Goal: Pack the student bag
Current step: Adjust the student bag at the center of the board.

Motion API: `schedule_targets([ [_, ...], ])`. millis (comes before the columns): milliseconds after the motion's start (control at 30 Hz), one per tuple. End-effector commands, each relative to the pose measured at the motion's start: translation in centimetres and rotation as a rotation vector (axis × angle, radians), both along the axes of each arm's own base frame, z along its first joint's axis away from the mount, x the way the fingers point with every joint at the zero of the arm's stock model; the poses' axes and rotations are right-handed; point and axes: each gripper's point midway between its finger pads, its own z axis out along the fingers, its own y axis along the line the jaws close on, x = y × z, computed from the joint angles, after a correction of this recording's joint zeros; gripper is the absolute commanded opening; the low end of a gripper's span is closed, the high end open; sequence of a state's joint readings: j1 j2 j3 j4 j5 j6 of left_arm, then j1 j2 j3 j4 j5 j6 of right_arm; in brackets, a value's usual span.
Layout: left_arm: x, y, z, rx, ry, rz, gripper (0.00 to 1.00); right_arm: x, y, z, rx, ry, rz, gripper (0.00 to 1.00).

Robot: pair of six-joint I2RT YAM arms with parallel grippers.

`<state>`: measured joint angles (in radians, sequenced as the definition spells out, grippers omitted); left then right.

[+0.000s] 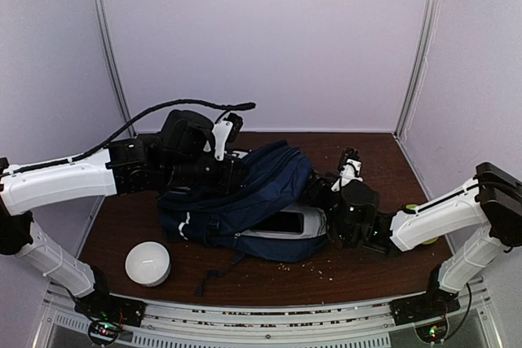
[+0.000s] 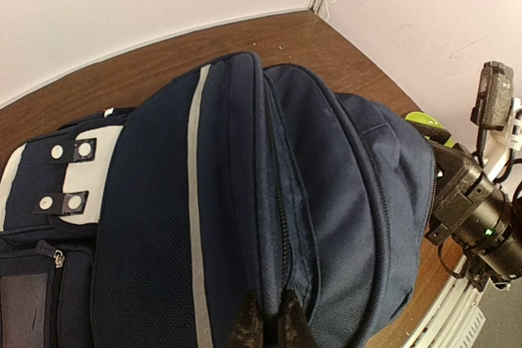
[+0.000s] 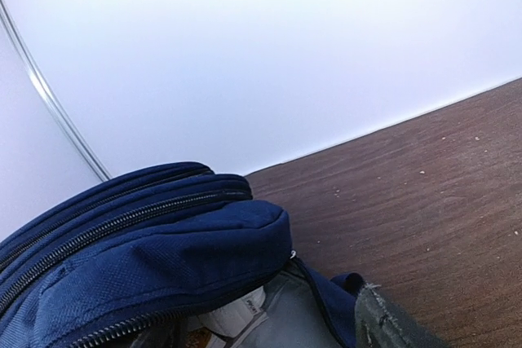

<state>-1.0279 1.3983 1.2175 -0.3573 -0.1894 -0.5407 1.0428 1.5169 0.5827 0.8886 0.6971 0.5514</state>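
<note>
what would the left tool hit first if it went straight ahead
The student bag: the left tool is right against its navy zipper fold, apparently pinching it.

Dark brown wood surface (image 1: 375, 160), grain showing. The student bag (image 1: 245, 201) lies on its side mid-surface, with a black strap (image 1: 208, 279) trailing toward my near edge. White round bowl (image 1: 148, 263) sits near-left, apart from the bag. Pale crumbs (image 1: 326, 270) are scattered near-right. Yellow-green object (image 2: 424, 122) (mostly hidden, can't identify) beside my right arm.
</note>
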Motion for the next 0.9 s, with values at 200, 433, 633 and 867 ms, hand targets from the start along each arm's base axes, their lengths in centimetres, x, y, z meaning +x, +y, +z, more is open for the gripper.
schedule_targets([
  [200, 3.0, -0.9, 6.0, -0.169, -0.122, 0.044, 0.0, -1.8, -6.0, -1.7, -0.073, 0.094, -0.129, 0.7],
  [433, 3.1, -3.4, 3.0, -0.162, -0.054, -0.02, 0.0, -6.0, -6.2, -3.8, -0.112, 0.318, 0.117, 0.7],
  [633, 1.2, -6.1, 0.1, -0.157, -0.005, -0.078, 0.0, -9.1, -7.2, -9.1, 0.046, 0.566, 0.175, 0.68],
  [867, -1.1, -9.2, -0.4, -0.194, 0.005, -0.116, 0.0, -8.9, -6.3, -11.3, 0.109, 0.663, 0.202, 0.68],
])
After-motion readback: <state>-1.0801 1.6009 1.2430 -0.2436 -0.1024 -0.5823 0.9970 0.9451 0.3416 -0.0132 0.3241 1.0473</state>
